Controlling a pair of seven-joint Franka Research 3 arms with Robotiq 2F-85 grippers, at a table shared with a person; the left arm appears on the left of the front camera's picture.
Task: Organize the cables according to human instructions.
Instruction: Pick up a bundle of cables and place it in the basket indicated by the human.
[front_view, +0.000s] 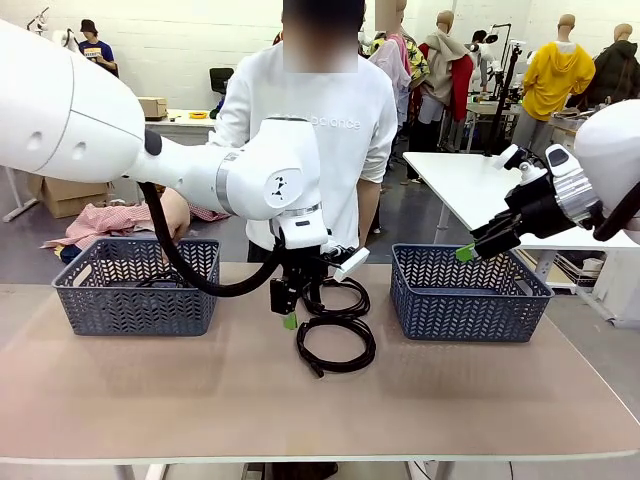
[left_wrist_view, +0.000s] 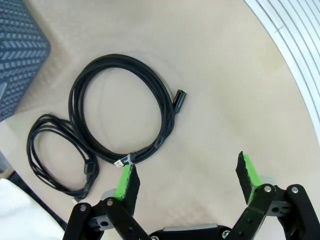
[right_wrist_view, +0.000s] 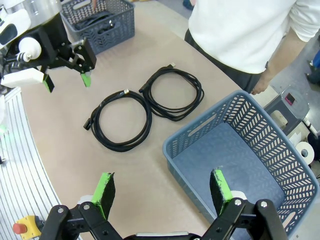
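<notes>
Bare tabletop (front_view: 200, 410) runs along the near edge. At nine o'clock stands the left basket (front_view: 135, 300), with dark cords inside; how many I cannot tell. At the centre the left arm (front_view: 250, 180) hangs over two coiled cables that lie between the baskets. The near coil (left_wrist_view: 120, 60) is the larger. The far coil (left_wrist_view: 65, 186) lies just beside it at its twelve o'clock, towards the person (front_view: 330, 150). The left jaws are spread wide and hold nothing, green pads (left_wrist_view: 127, 182) clear of the cords, with the near coil's rim just ahead of them. At three o'clock the right basket (front_view: 470, 300) looks empty. The right arm (front_view: 560, 200) holds its jaws above that basket's near rim, also spread and empty.

Judged from this, the sorting is partly done and a pick of one centre coil is in hand. Next the left jaws need to come down astride the bundled strands of one rim, not the hollow middle, and close on all the turns so the loop lifts whole. Which basket takes it depends on the person's cue, and I can read no clear pointing.
</notes>
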